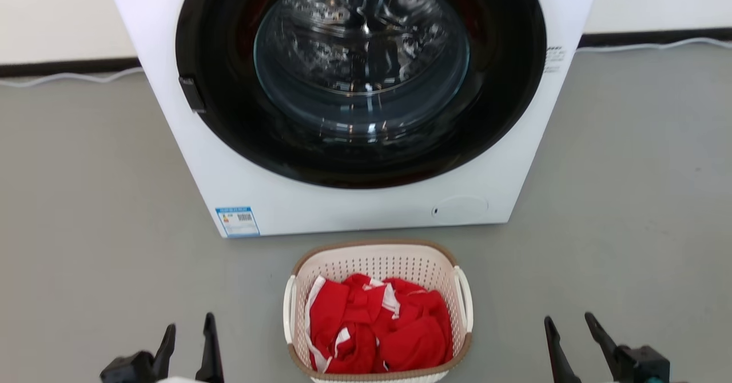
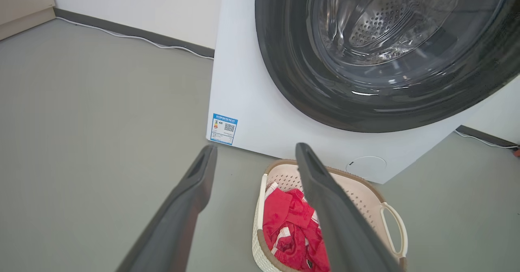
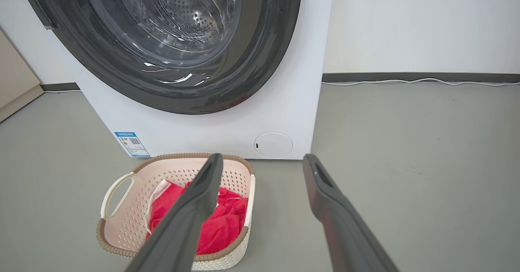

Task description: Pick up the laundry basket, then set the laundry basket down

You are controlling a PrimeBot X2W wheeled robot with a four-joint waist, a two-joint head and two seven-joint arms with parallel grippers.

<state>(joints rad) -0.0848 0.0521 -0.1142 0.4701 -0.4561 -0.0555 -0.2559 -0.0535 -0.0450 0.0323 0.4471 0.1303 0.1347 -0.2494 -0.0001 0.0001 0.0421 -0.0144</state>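
Note:
The laundry basket (image 1: 377, 263) (image 2: 365, 191) (image 3: 134, 211) is cream-white perforated plastic with a brown rim and white side handles. It stands on the grey floor just in front of the washing machine, holding red and white cloth (image 1: 374, 328). My left gripper (image 1: 189, 331) (image 2: 256, 152) is open, low at the left, well apart from the basket's left handle (image 1: 289, 308). At the lower right my right gripper (image 1: 569, 328) (image 3: 263, 160) is open too, clear of the right handle (image 1: 464, 294). Nothing sits between either pair of fingers.
A white front-loading washing machine (image 1: 354, 206) with a dark round glass door (image 1: 360, 74) stands right behind the basket. A pale cable (image 1: 68, 77) runs along the dark skirting at the wall. Grey floor (image 1: 629, 200) spreads on both sides.

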